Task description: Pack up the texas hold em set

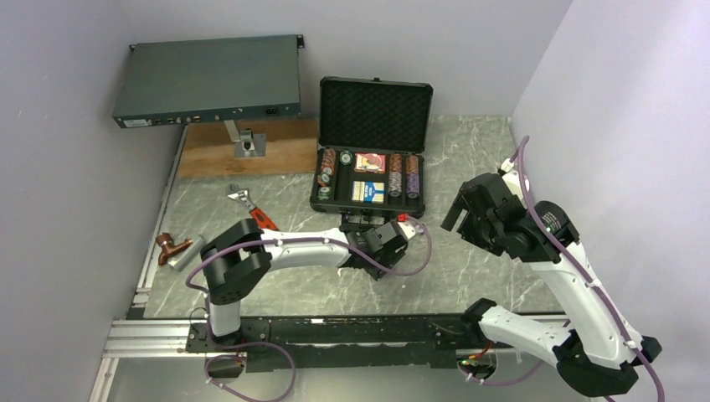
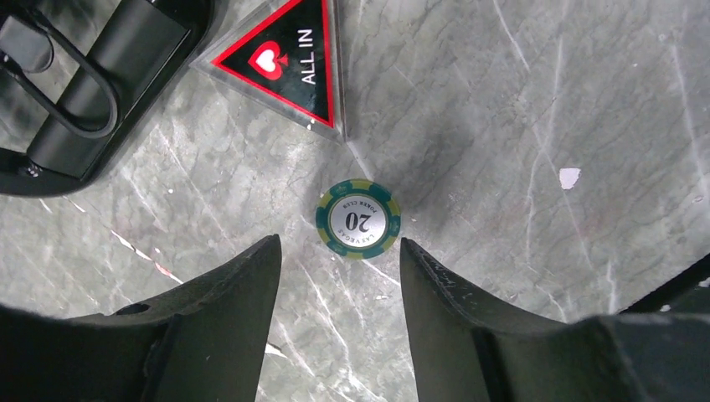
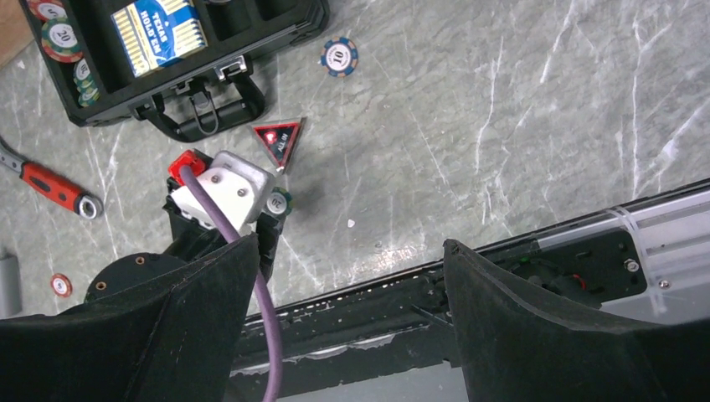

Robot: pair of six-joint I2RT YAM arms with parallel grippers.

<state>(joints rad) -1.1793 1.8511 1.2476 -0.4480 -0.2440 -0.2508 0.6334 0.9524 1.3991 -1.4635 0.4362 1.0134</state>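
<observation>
The black case (image 1: 366, 208) lies open at the back, its foam-lined lid (image 1: 375, 113) upright. Rows of striped chips (image 1: 403, 176) and the blue-yellow card box (image 1: 368, 192) sit in its slots. A green "20" chip (image 2: 358, 219) lies flat on the marble just past my left gripper (image 2: 339, 243), which is open with nothing between its fingers. The red triangular "ALL IN" token (image 2: 285, 60) lies beyond the chip, near the case handle (image 3: 205, 113). A blue "10" chip (image 3: 339, 57) and a small red chip (image 3: 60, 285) lie loose. My right gripper (image 3: 352, 251) hangs open and high on the right.
A red-handled wrench (image 1: 249, 207) lies left of the case. A flat grey electronics box (image 1: 209, 79) stands on a bracket over a wooden board (image 1: 276, 151) at back left. A brown object (image 1: 172, 247) and a grey cylinder (image 1: 188, 251) sit at the left edge.
</observation>
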